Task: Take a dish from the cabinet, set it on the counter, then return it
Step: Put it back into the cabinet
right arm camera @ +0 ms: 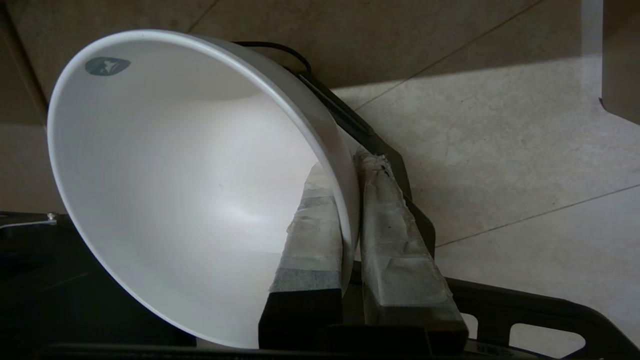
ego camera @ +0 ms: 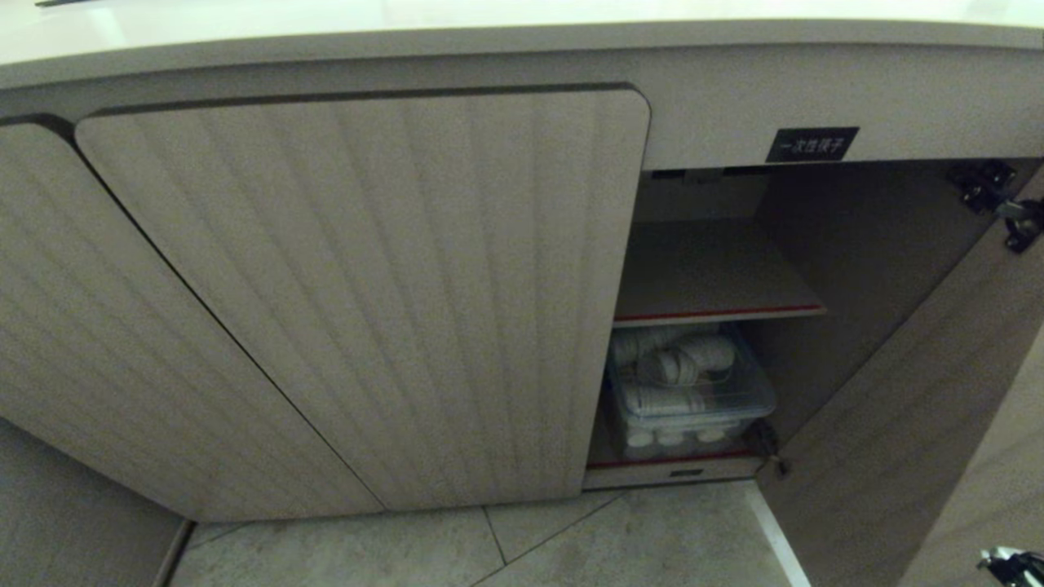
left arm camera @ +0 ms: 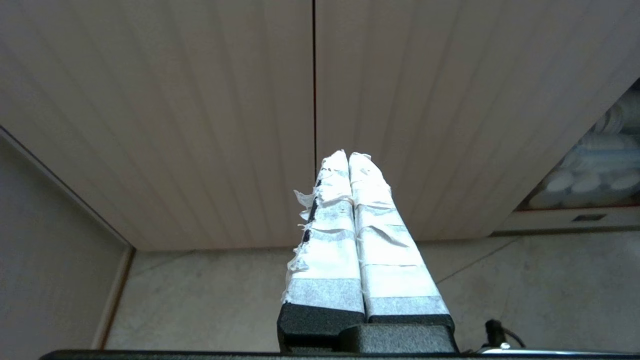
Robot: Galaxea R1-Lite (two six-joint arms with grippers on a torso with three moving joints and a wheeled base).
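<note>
Your right gripper is clamped on the rim of the dish, with one finger inside the bowl and one outside. It holds the dish low over the floor, tilted but mostly upright, outside the cabinet. That is a thin pinch on a smooth edge, so the dish could slip or swing if you move fast or bump it. If it falls on the hard floor, it will likely break. Your left gripper has its fingers pressed together and holds nothing; it points at the shut ribbed doors. It looks parked, so leave it there. In the head view, the way in is a narrow gap between the shut door and the open door on the right. The inner shelf with the red edge looks bare, and that seems the best spot for the dish. Below it sits a clear bin of white cups that fills most of the bottom space. Watch the red front edge of the shelf, the rim of the table above, and the hinge at the top right. The wide dish could knock any of them, so go in slowly and straight.
</note>
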